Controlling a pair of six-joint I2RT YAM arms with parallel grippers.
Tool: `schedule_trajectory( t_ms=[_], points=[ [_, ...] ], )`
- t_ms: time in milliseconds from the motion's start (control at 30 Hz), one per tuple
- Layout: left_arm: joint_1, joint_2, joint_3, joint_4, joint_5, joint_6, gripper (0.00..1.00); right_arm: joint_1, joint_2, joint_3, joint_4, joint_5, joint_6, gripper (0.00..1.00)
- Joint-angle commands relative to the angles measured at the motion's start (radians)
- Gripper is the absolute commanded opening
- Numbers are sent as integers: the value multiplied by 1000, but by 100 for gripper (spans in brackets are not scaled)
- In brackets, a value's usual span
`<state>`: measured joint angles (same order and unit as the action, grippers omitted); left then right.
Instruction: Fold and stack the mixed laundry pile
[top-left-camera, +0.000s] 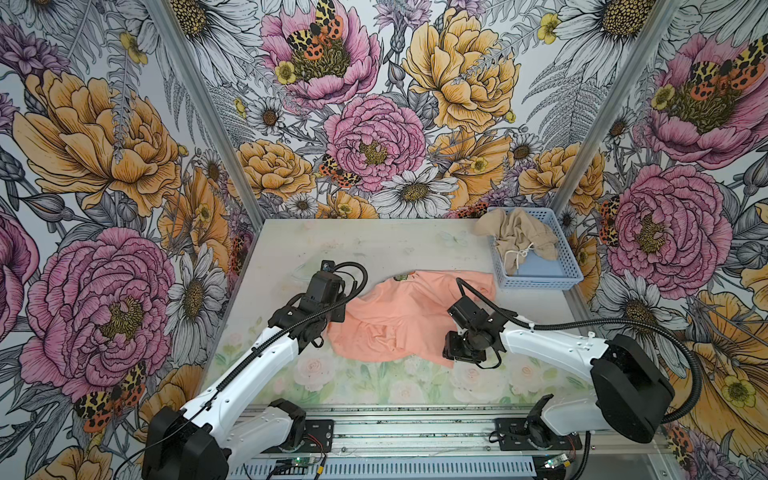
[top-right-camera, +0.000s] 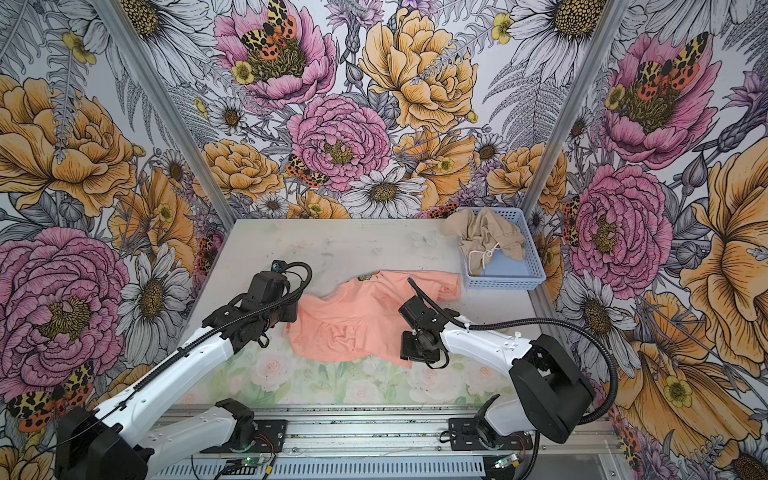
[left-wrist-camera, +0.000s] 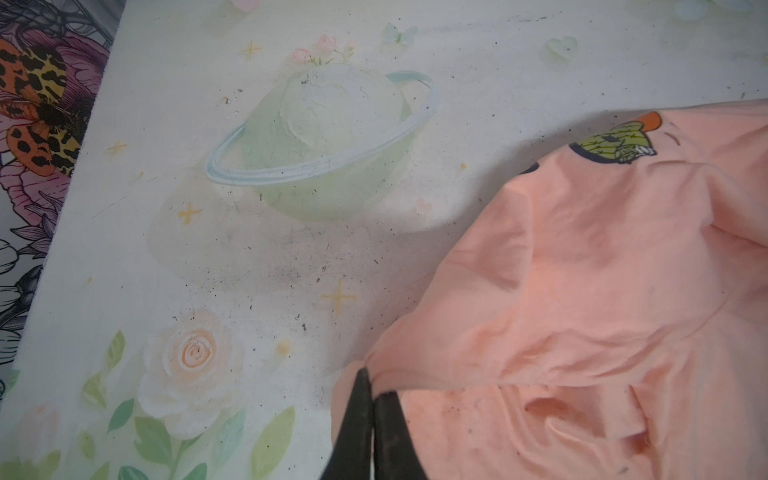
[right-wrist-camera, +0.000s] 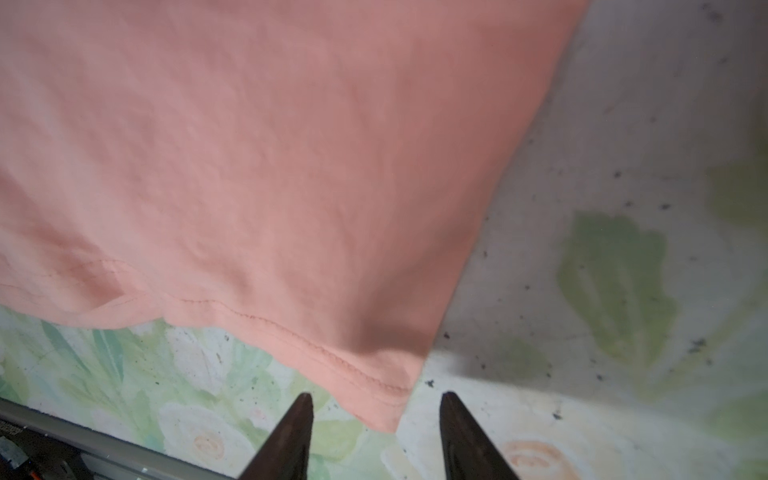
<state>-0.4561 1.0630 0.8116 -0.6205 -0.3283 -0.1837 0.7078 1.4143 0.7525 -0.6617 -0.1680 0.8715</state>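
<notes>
Closest to the lens, in the right wrist view, are the two dark fingertips of the right pincer. They stand spread apart and hold nothing. The salmon-peach T-shirt lies crumpled in the middle of the desk. It is wider across than deep, with its green-orange graphic at the far edge and its stitched hem along the near edge. The near right corner of the T-shirt points into the gap of the right pincer, just ahead of the tips. As far as I can see, it does not touch them.

The left pincer is at the left edge of the T-shirt. Its fingers are pressed together and pinch a small fold of the peach cloth, and tight wrinkles run away from the grip.

Just beside the far right corner of the T-shirt stands the light blue basket. The beige-tan garment with its white drawstring lies bunched inside it.

I judge that the step in hand is to take the T-shirt at both sides, so that it can be pulled flat before folding. The hem runs from the right pincer toward the left side, and the right arm is clearly the nearer one to the free corner. It needs only a short advance and then a closing. The corner is thin and lies flat on the desk, so the tips may slide over it.
</notes>
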Motion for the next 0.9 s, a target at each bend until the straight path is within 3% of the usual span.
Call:
schedule_trajectory(
  t_ms=[0, 433, 533, 567, 600, 700, 867],
  points=[
    [-7, -34, -15, 22, 11, -19, 0, 33, 26, -10, 24, 30, 66, 50],
    [-6, -44, -19, 22, 6, -19, 0, 66, 117, -9, 48, 130, 80, 33],
    [-7, -43, -20, 23, 9, -19, 0, 65, 117, 5, 47, 137, 70, 17],
    [-7, -42, -19, 22, 9, -21, 0, 61, 111, 9, 45, 134, 65, 4],
    [-8, -42, -19, 22, 11, -21, 0, 53, 95, 10, 41, 125, 59, 0],
    [-16, -48, -19, 20, 19, -27, 0, 5, -8, 38, -22, 132, 27, 0],
    [-37, -61, -8, 24, 21, -21, 0, -166, -209, 209, -222, 145, -100, 0]
  ],
)
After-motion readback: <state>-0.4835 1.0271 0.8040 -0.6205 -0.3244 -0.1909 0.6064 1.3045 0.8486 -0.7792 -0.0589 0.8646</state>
